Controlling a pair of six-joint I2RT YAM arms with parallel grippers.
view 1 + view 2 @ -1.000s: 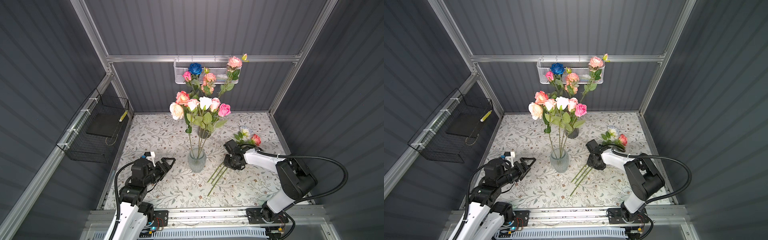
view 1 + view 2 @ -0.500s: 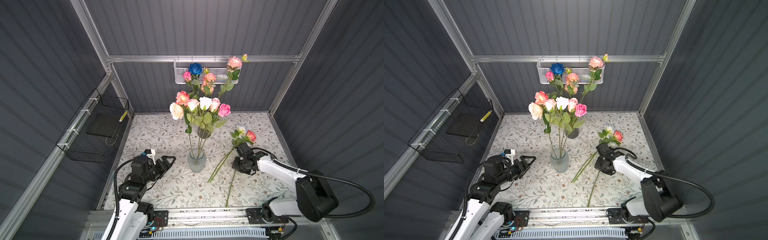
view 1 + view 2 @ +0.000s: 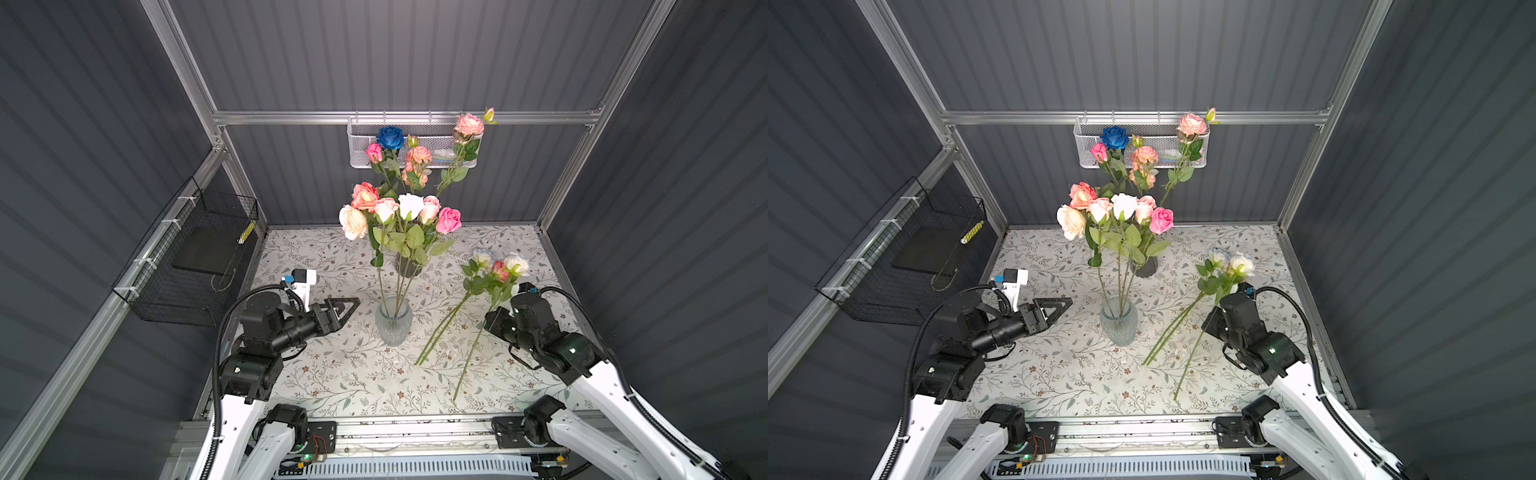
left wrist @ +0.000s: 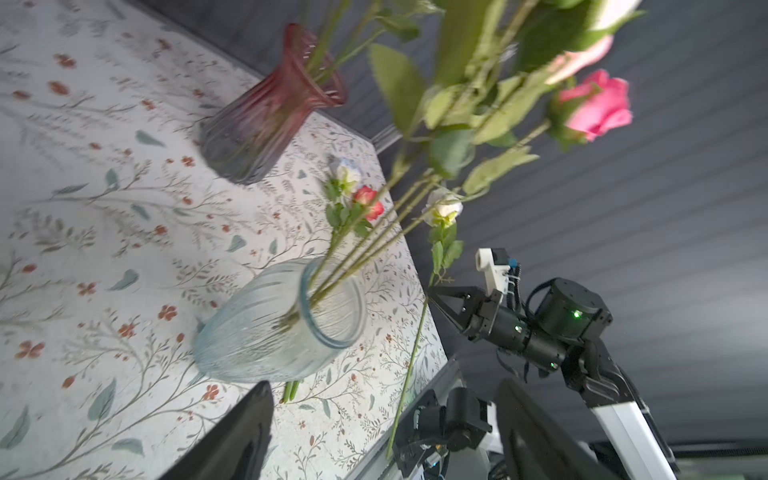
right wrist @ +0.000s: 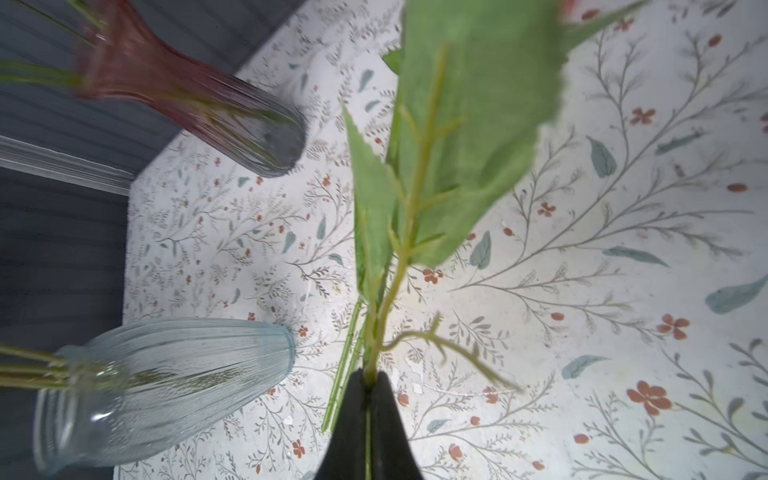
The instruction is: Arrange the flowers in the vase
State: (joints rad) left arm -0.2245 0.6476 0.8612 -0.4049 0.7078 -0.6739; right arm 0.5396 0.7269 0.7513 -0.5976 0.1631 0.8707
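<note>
Right wrist view: the right gripper (image 5: 369, 376) is clamped on one rose (image 5: 395, 282) by its stem, right of the clear vase (image 5: 166, 374). In a top view, two loose roses (image 3: 443, 328) lie on the table (image 3: 332, 374) between that stem and the vase (their heads farther back than the vase). A bunch (image 3: 409, 205) stands in the vase; left of it the left gripper (image 3: 347, 305) hovers, jaws apart.

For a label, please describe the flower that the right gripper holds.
Find the clear glass vase in the middle of the floral table; three roses are to its right. The right gripper is shut on one stem, that of the cream-white rose. Its neighbours, a red rose and a bluish-white rose, lie free, stems side by side.
</note>
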